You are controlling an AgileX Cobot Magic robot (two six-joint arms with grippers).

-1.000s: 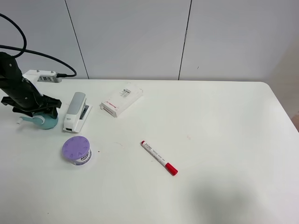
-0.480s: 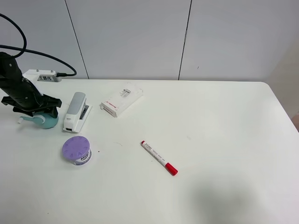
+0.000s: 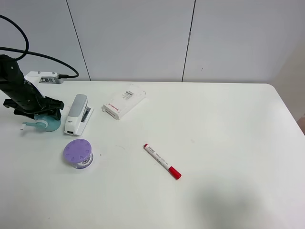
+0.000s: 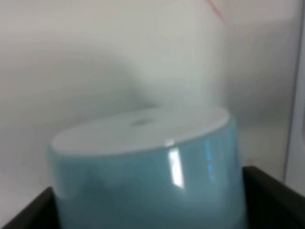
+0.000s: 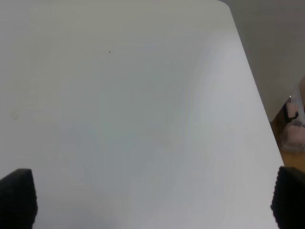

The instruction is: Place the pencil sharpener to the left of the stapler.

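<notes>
The mint-green pencil sharpener [image 3: 49,123] stands on the table just left of the grey-topped, white stapler [image 3: 77,113], its white crank [image 3: 26,126] pointing away from the stapler. My left gripper [image 3: 39,113] is down over it from above, shut on the sharpener. In the left wrist view the sharpener [image 4: 147,167] fills the space between the dark fingertips [image 4: 28,210], which sit against both its sides. My right gripper [image 5: 152,200] is open over bare table and does not show in the exterior high view.
A round purple-lidded container [image 3: 78,153] sits in front of the stapler. A flat white box with red print [image 3: 123,102] lies to its right. A red-capped marker [image 3: 162,161] lies mid-table. The white piece with black cable at the back left is part of my left arm.
The sharpener and its crank have shifted slightly to the right, closer to the stapler, with the left gripper. Everything else is as it was.
</notes>
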